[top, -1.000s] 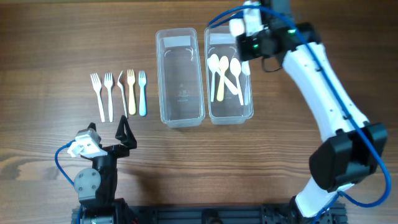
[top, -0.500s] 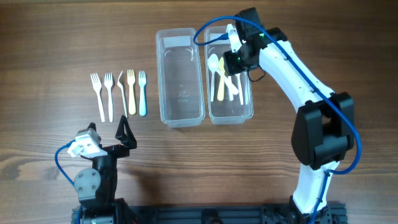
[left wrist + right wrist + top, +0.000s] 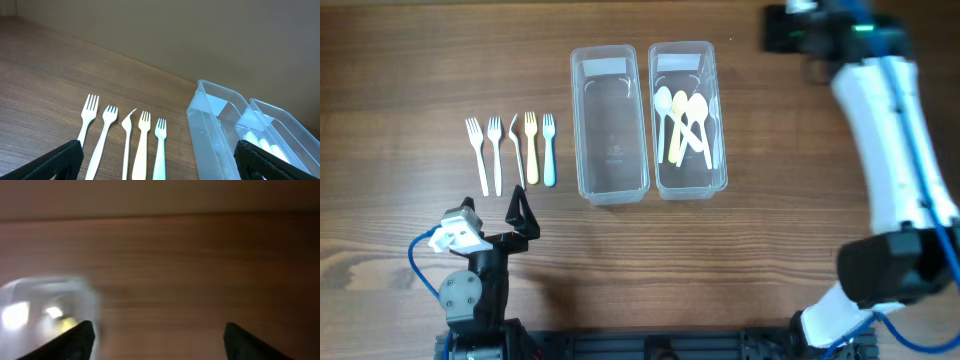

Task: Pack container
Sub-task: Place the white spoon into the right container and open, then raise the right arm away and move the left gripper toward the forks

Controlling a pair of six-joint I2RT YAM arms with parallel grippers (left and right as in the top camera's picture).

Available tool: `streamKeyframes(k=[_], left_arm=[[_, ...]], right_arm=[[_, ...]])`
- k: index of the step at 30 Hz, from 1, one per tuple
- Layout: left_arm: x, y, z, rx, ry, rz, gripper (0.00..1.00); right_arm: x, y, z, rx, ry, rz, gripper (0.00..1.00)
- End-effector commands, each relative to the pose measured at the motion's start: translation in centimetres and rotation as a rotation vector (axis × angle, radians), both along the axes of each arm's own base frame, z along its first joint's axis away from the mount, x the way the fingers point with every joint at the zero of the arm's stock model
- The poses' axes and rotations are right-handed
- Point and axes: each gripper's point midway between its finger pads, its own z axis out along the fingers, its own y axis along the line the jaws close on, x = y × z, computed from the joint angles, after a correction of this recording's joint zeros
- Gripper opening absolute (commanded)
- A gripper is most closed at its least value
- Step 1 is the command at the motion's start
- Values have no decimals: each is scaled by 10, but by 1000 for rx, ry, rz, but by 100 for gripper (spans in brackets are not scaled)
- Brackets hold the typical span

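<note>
Two clear containers stand side by side at mid-table. The left container (image 3: pixel 610 125) holds nothing. The right container (image 3: pixel 718 150) holds several spoons (image 3: pixel 682 120), white and yellow. Several forks (image 3: pixel 510 150) lie in a row left of them, also seen in the left wrist view as forks (image 3: pixel 125 142) to the left of the containers (image 3: pixel 220 127). My left gripper (image 3: pixel 520 212) (image 3: pixel 160 165) stands open near the front edge, short of the forks. My right gripper (image 3: pixel 782 30) (image 3: pixel 160 340) is open over bare table at the back right, with the container corner (image 3: pixel 45 307) blurred to its left.
The wooden table (image 3: pixel 420 70) stretches left of the forks and right of the containers. The right arm (image 3: pixel 890 130) spans the right side, from its base at the front edge to the back edge.
My right gripper has opened and swung away from above the right container to the back right of the table. The left arm has not moved.
</note>
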Motion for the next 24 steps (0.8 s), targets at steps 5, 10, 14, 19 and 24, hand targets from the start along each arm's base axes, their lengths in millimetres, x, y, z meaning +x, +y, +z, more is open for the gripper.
streamKeyframes(k=[5,10,14,19,24], left_arm=[[0,-2,-3,12,4,-14,100],[0,-2,-3,12,4,-14,100],[0,-2,-3,12,4,-14,100],[0,-2,-3,12,4,-14,100],[0,-2,-3,12,4,-14,100]], right_arm=[[-17,-133,-11,-64,39,-270,100],[-24,-167,-9,-63,25,-342,100],[-27,-174,-9,-63,25,-356,100],[-27,-174,-9,-63,25,-356,100],[-27,-174,-9,-63,25,-356,100]])
